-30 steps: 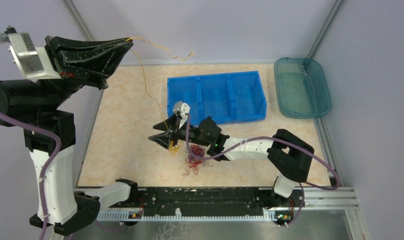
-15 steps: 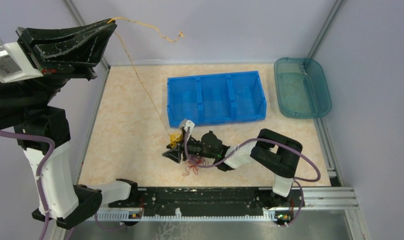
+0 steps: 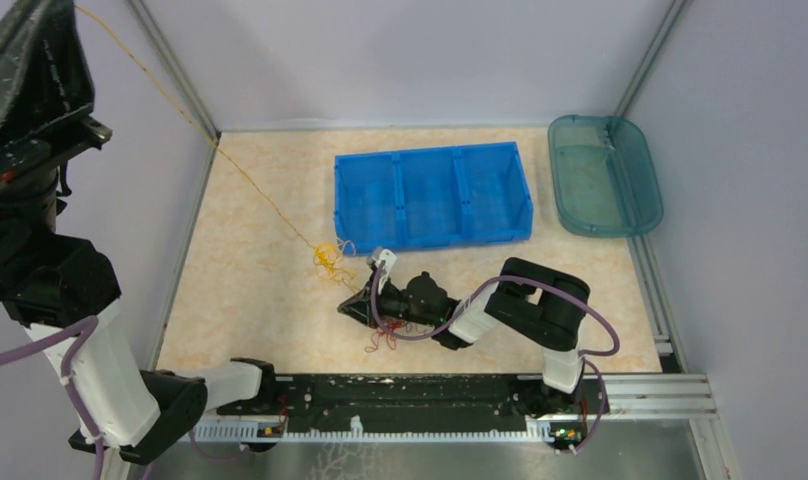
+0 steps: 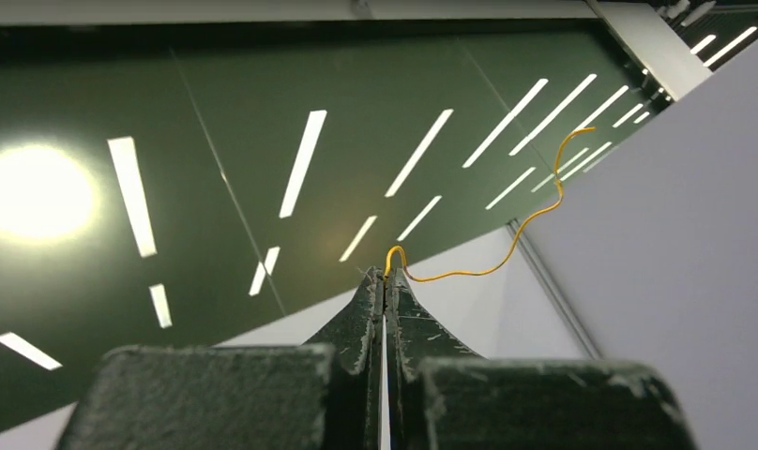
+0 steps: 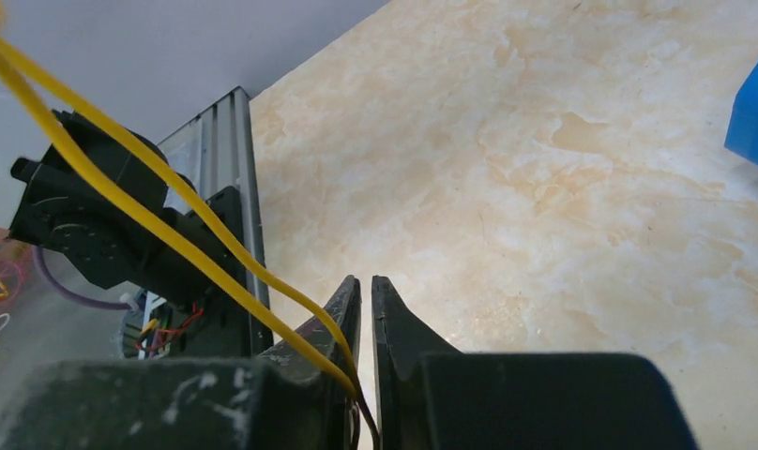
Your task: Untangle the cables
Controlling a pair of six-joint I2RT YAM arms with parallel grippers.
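A yellow cable (image 3: 260,195) runs taut from the top left corner down to a small yellow knot (image 3: 327,255), then on to my right gripper (image 3: 346,308). My left gripper (image 4: 386,275) is raised high and shut on that cable, whose free end (image 4: 544,202) curls off to the right. In the right wrist view my right gripper (image 5: 366,281) has its jaws a sliver apart at the tips. They are closed on the yellow cable (image 5: 197,239) and a dark cable deeper in. A red tangle of cables (image 3: 383,336) lies on the table under the right gripper.
A blue three-compartment bin (image 3: 432,195) stands behind the tangle. A teal tray (image 3: 605,175) sits at the back right. The arms' rail (image 3: 430,395) runs along the near edge, close to the right gripper. Walls enclose the table on the left, back and right.
My left arm swung up and to the left, drawing the yellow cable taut and pulling a yellow knot out. My right gripper dropped toward the near edge and its jaws closed.
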